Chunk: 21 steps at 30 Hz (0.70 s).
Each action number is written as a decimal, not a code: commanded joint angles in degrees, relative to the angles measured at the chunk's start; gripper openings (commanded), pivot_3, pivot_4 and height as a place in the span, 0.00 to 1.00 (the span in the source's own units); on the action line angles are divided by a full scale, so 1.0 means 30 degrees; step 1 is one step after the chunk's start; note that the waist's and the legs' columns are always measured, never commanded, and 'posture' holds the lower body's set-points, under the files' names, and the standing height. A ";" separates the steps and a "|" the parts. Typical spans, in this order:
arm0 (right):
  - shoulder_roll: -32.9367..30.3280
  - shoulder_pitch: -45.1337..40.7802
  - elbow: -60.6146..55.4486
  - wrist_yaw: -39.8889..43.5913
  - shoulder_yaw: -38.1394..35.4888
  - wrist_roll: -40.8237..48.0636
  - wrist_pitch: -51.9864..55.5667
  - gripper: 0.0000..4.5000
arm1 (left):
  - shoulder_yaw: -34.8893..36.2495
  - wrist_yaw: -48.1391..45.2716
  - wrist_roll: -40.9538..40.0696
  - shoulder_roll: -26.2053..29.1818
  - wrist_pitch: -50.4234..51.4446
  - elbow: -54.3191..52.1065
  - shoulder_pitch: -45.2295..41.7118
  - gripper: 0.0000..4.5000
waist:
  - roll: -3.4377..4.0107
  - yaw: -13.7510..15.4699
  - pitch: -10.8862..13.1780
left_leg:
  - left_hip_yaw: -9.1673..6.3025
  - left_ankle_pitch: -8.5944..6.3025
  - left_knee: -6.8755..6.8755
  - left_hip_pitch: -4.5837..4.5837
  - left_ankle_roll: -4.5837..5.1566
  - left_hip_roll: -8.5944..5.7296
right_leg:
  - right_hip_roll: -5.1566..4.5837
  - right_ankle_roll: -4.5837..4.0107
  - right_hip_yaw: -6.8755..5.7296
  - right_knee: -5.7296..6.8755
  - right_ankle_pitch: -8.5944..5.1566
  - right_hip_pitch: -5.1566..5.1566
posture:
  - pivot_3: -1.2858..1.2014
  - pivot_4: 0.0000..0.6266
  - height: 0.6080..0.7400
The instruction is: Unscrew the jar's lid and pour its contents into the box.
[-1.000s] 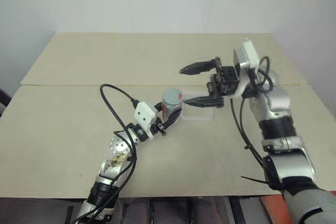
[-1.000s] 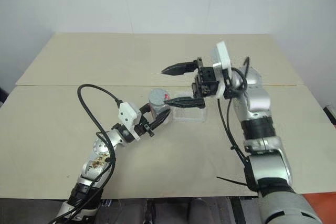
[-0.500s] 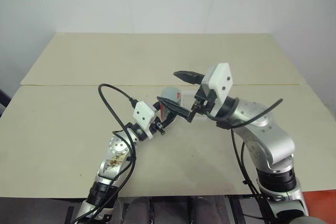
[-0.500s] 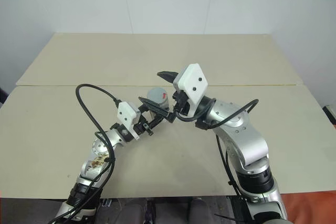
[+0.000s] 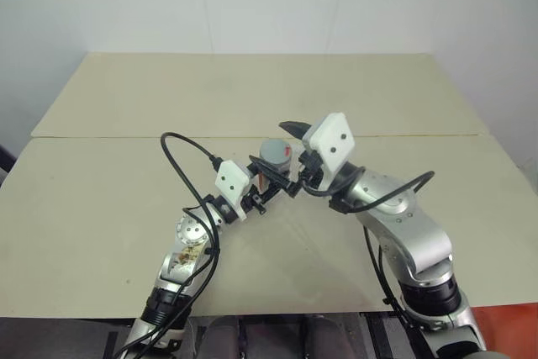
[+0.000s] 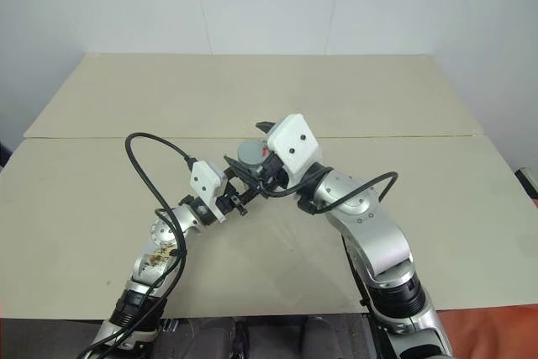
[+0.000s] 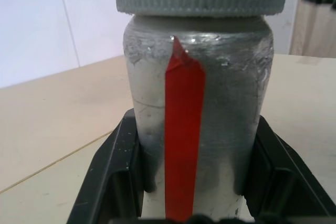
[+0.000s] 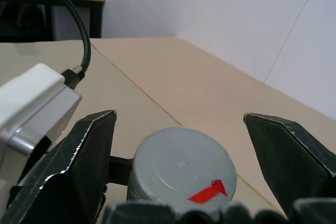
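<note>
The jar [image 7: 199,103] is a small cloudy cylinder with a red strip down its side. It stands upright in my left gripper [image 5: 267,182], which is shut on its lower body. The grey ribbed lid [image 8: 181,169] sits on top of the jar [image 5: 273,166]. My right gripper [image 8: 178,116] is open, one finger [image 8: 79,156] above each side of the lid with a gap to it. In the left eye view the right gripper [image 5: 276,149] hovers above the lid. The contents cannot be made out through the jar's wall. The box is hidden behind my right arm.
Two beige tabletops [image 5: 126,208] meet at a seam [image 5: 101,136] running across behind the jar. A black cable [image 5: 181,149] loops up from my left wrist. A white camera block [image 5: 336,142] rides on the right wrist.
My right arm swung in from the right, folded at the elbow and dropped, bringing its open fingers above the lid. The left gripper and the jar stayed where they were.
</note>
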 commanded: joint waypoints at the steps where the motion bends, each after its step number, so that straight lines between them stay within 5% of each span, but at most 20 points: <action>1: 0.0351 -0.0365 0.0155 -0.0333 -0.0030 -0.0387 -0.0603 1.00 | 0.0041 -0.0099 -0.0152 -0.0118 -0.0563 -0.0425 -0.0238 0.45 | 0.0000 -0.0008 0.0000 | 0.0000 0.0000 0.0000 0.0000 0.0000 0.0000 | 0.0000 0.0000 0.0001 0.0001 0.0000 0.0000 | 0.52 0.24 1.00; 21: 0.0511 -0.0115 0.0396 -0.0421 -0.1134 -0.0246 -0.0569 1.00 | 0.0124 -0.0042 -0.0353 -0.0099 -0.0273 -0.0462 -0.0163 0.45 | 0.0000 -0.0032 0.0000 | 0.0000 0.0000 -0.0001 -0.0001 -0.0001 0.0000 | 0.0001 0.0000 -0.0001 0.0004 0.0000 0.0002 | 0.52 0.24 1.00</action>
